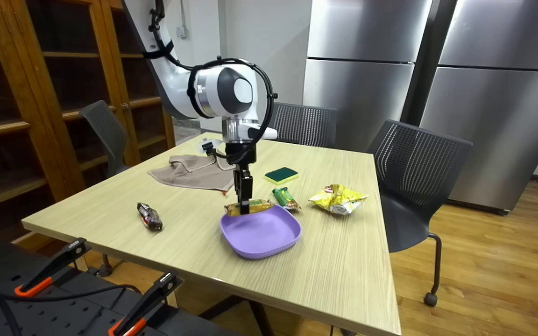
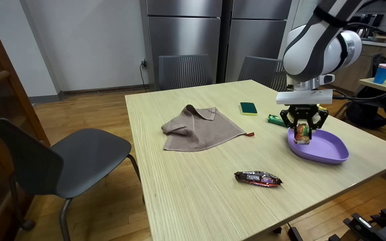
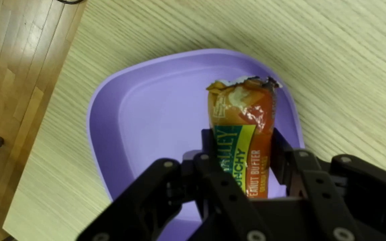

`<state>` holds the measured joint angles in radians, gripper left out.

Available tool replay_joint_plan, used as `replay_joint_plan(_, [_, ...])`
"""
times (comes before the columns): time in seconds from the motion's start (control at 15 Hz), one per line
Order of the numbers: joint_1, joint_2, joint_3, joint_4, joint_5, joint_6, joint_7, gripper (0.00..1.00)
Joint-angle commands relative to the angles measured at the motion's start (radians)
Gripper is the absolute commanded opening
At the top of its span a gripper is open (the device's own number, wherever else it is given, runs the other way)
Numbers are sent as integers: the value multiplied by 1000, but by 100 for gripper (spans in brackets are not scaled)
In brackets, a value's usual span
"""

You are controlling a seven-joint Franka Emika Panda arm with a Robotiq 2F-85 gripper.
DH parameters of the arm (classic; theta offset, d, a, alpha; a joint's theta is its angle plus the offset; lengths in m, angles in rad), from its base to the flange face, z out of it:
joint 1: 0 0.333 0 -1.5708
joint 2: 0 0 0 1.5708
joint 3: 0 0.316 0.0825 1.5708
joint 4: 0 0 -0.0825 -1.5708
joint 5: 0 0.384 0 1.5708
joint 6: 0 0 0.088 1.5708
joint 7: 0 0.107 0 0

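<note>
My gripper [image 3: 242, 135] is shut on an orange granola bar [image 3: 241, 103], one finger on each long side. The bar also shows between the fingers in both exterior views [image 1: 260, 206] [image 2: 302, 133]. It is held over one side of a purple plate [image 1: 259, 238], near the rim; I cannot tell whether it touches the plate. In the wrist view the plate [image 3: 159, 110] lies under the bar, its lower part hidden by the gripper. A green-wrapped bar [image 1: 286, 198] lies beside the plate. A dark-wrapped bar [image 2: 258, 178] lies apart on the table.
A crumpled yellow bag [image 1: 338, 199] lies near one table edge. A green and yellow sponge [image 1: 281, 175] and a brown towel [image 2: 201, 130] lie on the wooden table [image 2: 193, 194]. Dark chairs [image 1: 409, 186] [image 2: 85, 157] stand around it. Clamps [image 1: 145, 303] sit by the near edge.
</note>
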<state>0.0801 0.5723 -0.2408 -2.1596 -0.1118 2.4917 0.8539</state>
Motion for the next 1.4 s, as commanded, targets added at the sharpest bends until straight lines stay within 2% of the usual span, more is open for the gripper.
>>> replay_joint_plan(0.0, [15, 47, -16, 58, -18, -22, 7, 16])
replay_joint_plan(0.8, [18, 110, -26, 120, -11, -33, -3, 16])
replay_joint_plan(0.87, [19, 110, -28, 120, -13, -32, -3, 32])
replay_joint_plan(0.93, [17, 108, -28, 117, -12, -32, -6, 66])
replay_joint_plan(1.0, [17, 107, -29, 116, -11, -31, -7, 67])
replay_joint_plan(1.07, [18, 102, -31, 111, -12, -28, -5, 73])
replay_joint_plan(1.27, [18, 88, -35, 97, -11, -21, -5, 95])
replay_joint_plan(1.33, [18, 85, -37, 95, -12, -20, -5, 99])
